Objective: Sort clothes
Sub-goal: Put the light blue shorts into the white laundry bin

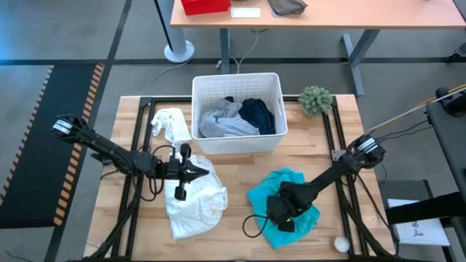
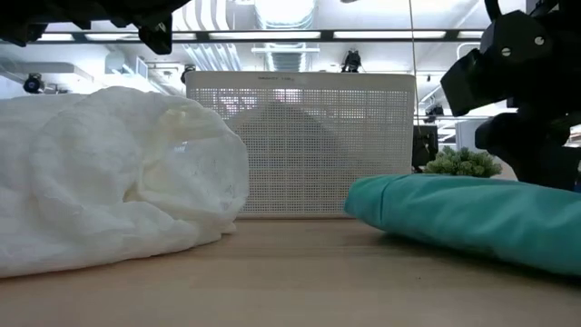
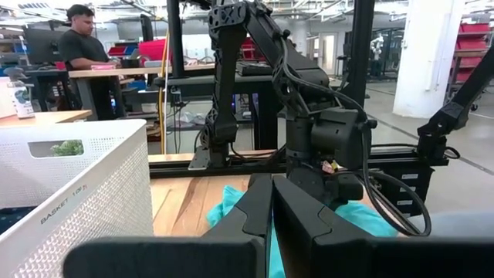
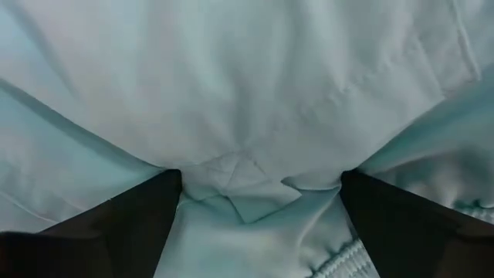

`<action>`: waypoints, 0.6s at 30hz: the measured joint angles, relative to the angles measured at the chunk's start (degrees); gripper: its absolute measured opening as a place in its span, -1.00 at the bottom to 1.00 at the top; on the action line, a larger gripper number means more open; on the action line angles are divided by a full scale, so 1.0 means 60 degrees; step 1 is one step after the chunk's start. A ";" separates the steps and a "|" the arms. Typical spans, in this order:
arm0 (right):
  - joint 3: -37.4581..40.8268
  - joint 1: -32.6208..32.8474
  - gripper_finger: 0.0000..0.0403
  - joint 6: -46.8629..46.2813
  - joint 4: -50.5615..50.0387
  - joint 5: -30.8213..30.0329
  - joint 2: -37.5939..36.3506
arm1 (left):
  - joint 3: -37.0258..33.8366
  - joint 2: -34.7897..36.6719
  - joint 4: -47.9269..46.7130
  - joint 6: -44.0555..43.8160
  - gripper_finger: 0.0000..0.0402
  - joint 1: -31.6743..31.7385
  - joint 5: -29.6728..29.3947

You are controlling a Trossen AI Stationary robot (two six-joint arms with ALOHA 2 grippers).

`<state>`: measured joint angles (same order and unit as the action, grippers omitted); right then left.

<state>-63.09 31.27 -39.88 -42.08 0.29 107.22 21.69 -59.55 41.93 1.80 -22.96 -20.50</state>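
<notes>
A white shirt [image 1: 193, 198] lies crumpled on the table's near left and also shows in the low view [image 2: 109, 182]. My left gripper [image 1: 206, 168] hovers over its far edge, shut and empty, as the left wrist view [image 3: 272, 208] shows. A turquoise piece [image 1: 291, 191] lies spread on the table's near right. My right gripper [image 1: 282, 212] is down on it, open, with cloth between its fingers [image 4: 258, 201]. A grey tee [image 1: 222, 122] and a navy dotted shirt [image 1: 258, 115] lie in the white basket [image 1: 237, 81]. A small white cloth [image 1: 170, 124] lies left of the basket. My right gripper comes at the turquoise piece from above, pointing down. Its open fingers [image 4: 139, 212] stand wide apart on the cloth, with a wrinkled ridge of it [image 4: 247, 181] between them. The cloth lies on the table; whether one layer or several sits between the fingers, I cannot tell.
A fuzzy green ball [image 1: 315, 100] sits right of the basket at the far right. A small white round thing [image 1: 341, 244] lies near the front right corner. Bare wood shows between the two garments and in front of the basket. A person stands at a desk beyond the table [image 3: 81, 38].
</notes>
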 joint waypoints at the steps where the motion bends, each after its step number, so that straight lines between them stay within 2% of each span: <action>1: 0.0007 -0.0004 0.68 0.0004 0.0007 -0.0057 -0.0002 | 0.0000 0.0000 0.0000 0.0000 -1.00 0.0000 0.0001; 5: 0.0038 -0.0115 0.43 0.0088 0.0058 -0.0095 -0.0022 | 0.0000 0.0000 0.0000 0.0000 -1.00 0.0000 0.0001; 16: 0.0058 -0.0339 -0.81 0.1119 0.0258 0.0278 -0.0065 | 0.0000 0.0000 -0.0016 0.0009 -1.00 0.0000 0.0005; 18: 0.0088 -0.0339 -0.92 0.1357 0.0244 0.0288 -0.0186 | 0.0000 0.0000 -0.0018 0.0015 -1.00 0.0000 0.0005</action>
<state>-62.56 29.23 -31.74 -40.62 2.02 106.10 21.69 -59.55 41.82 1.89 -22.96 -20.47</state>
